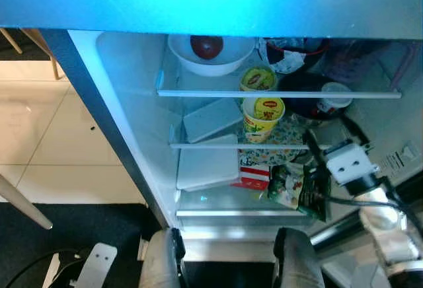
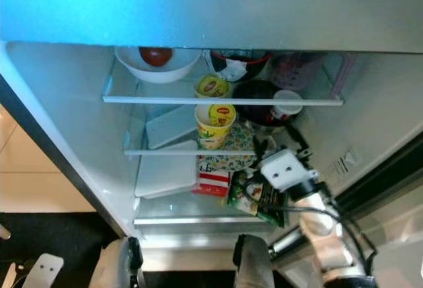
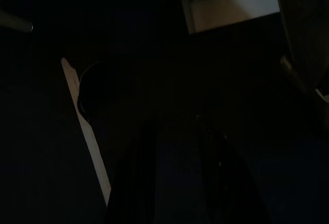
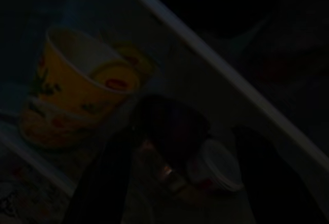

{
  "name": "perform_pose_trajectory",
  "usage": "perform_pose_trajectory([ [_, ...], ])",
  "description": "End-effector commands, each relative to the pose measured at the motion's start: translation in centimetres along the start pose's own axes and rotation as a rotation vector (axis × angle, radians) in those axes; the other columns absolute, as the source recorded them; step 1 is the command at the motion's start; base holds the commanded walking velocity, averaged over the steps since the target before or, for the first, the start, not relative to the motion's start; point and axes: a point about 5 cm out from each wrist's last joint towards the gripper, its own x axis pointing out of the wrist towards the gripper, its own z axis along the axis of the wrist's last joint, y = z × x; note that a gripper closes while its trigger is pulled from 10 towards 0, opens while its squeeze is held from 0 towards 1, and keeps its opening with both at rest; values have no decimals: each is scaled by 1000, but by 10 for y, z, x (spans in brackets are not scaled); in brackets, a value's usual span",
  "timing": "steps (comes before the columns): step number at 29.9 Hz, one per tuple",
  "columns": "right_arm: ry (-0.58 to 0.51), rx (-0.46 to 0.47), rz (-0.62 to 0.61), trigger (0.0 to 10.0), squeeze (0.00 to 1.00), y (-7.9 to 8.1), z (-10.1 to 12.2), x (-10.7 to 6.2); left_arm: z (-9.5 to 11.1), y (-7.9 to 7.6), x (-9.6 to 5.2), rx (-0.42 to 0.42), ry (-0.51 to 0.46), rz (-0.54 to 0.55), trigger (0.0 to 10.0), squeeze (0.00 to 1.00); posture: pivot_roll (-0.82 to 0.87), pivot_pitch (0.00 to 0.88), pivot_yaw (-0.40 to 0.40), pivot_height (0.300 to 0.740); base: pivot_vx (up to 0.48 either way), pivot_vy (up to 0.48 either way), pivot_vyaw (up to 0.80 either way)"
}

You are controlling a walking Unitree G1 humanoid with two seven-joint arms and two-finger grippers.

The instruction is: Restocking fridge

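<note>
The open fridge (image 1: 132, 103) stands before me with three glass shelves. My right gripper (image 1: 327, 136) is reached in at the right of the middle shelf, open, with nothing between its fingers. Just beyond it lies a dark bottle with a white cap (image 1: 332, 96), which the right wrist view shows ahead of the fingers as a pale cap (image 4: 216, 170). Two yellow Maggi cups (image 1: 263, 116) (image 1: 258, 78) stand left of the bottle. A green snack bag (image 1: 297, 189) rests on the lower shelf under my right wrist. My left arm hangs idle in the dark.
A white bowl holding a red fruit (image 1: 208, 53) sits on the top shelf. White flat containers (image 1: 211, 119) (image 1: 208, 162) and a red-white box (image 1: 253, 176) fill the left and centre. The fridge door (image 1: 396, 159) is close on my right. Tiled floor (image 1: 46, 136) lies left.
</note>
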Motion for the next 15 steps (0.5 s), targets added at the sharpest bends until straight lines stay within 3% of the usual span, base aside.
perform_pose_trajectory([
  [1,66,65,126,10000,0,34,-7,-15,-9,4,-4,5,32,1,10000,298,46,127,-44,530,0,0,0],
  [3,89,78,150,10000,0,41,-10,-19,-9,4,-4,6,32,1,10000,298,46,127,-44,530,0,0,0],
  [7,446,295,202,10000,0,81,-63,-51,-9,4,-3,9,31,2,10000,298,52,115,-42,530,0,0,0],
  [9,495,313,199,10000,0,85,-71,-56,-9,4,-3,11,31,2,10000,298,52,115,-42,530,0,0,0],
  [11,678,446,238,10000,0,106,-93,-75,-9,4,-3,11,32,3,10000,302,52,115,-42,530,0,0,0],
  [13,678,446,238,10000,0,106,-93,-75,-9,4,-3,11,32,3,10000,302,52,115,-42,530,0,0,0],
  [14,755,513,246,10000,0,115,-101,-83,-9,4,-3,11,33,3,10000,302,64,108,-41,530,0,0,0],
  [15,755,513,246,10000,0,115,-101,-83,-9,4,-3,11,33,3,10000,302,64,108,-41,530,0,0,0],
])
